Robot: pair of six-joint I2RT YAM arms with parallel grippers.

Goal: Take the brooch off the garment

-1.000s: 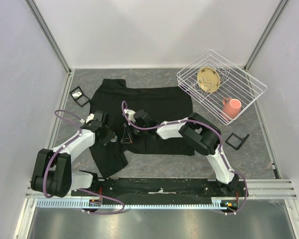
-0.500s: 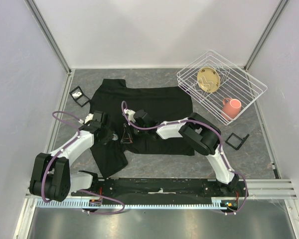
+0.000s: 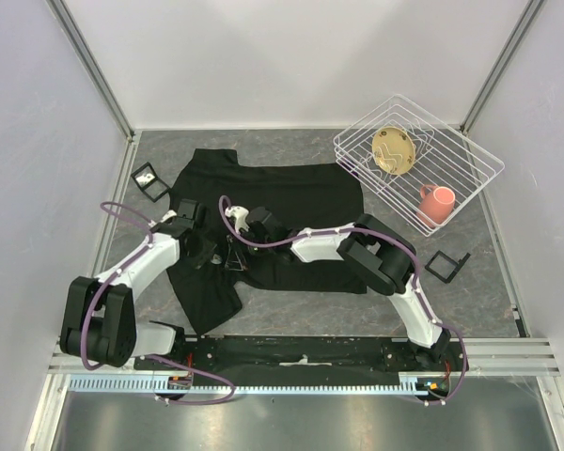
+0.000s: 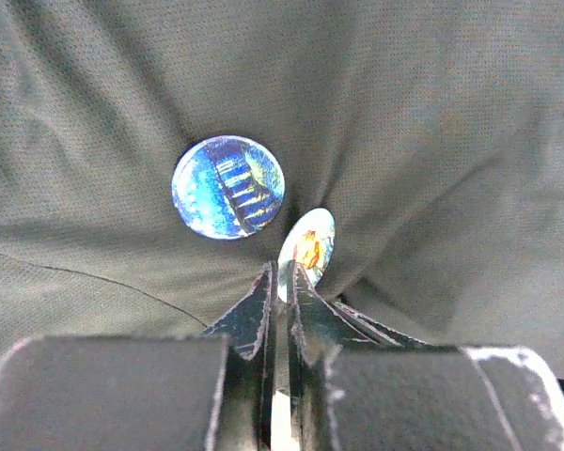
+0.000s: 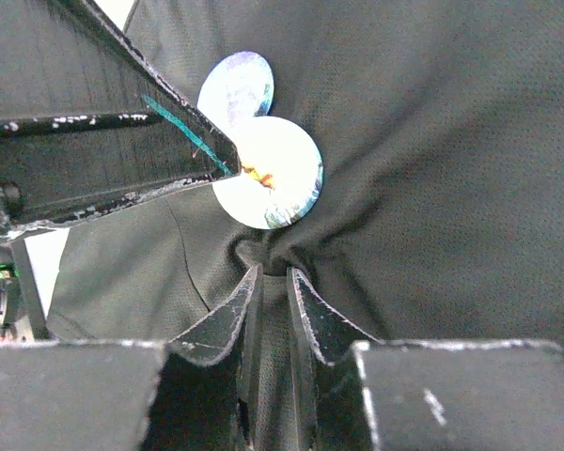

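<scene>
One nipped tight — left claw (image 4: 280, 274) on brooch (image 4: 310, 246), right claw (image 5: 269, 274) opening over garment (image 5: 432, 188).

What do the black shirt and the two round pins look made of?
Black shirt: soft matte knit fabric; fine mesh weave, puckered folds. Blue pin and orange-and-white pin: hard, glossy printed discs, glare on faces; likely coated metal or plastic, unclear which.

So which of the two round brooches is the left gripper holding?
The pale, orange-marked brooch, tilted on edge in the left gripper; the blue brooch lies flat beside it.
</scene>
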